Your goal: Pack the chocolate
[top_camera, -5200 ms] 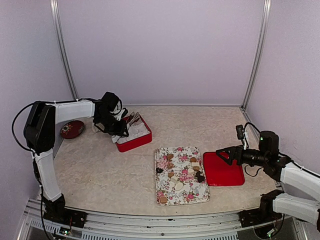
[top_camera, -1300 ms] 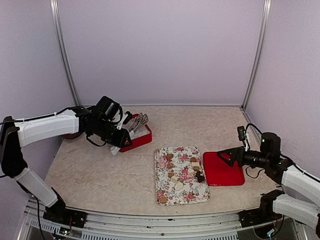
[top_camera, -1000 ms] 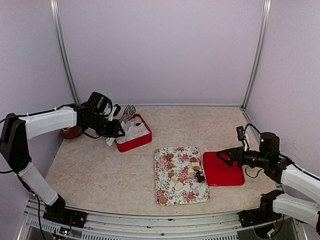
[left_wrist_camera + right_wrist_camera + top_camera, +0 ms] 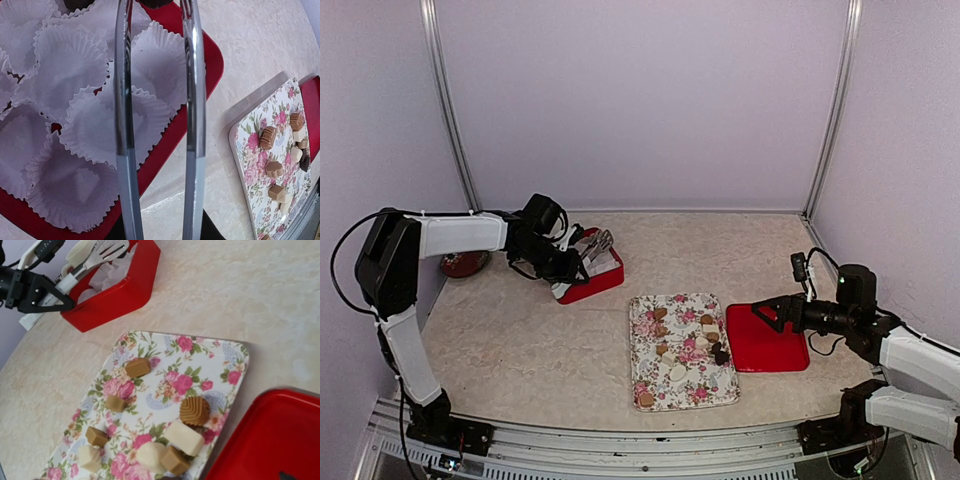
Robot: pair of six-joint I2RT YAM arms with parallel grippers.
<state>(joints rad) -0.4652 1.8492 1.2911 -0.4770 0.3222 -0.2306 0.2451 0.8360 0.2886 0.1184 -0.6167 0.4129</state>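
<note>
We see the left arm (image 4: 460, 232) reaching low to the red box (image 4: 605, 281), left gripper (image 4: 570, 264) clamped on metal tongs (image 4: 600, 242), tips apart over white liners (image 4: 75, 75), right gripper (image 4: 761, 313) spread open above the red lid (image 4: 778, 350), the chocolate (image 4: 194, 410) on the floral tray (image 4: 225, 360) just beside that lid.

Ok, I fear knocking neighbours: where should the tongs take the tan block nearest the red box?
Probably its two long flat sides, coming straight down: the tan block lies flat on the floral tray, apart from the other pieces, leaving room either side.
</note>
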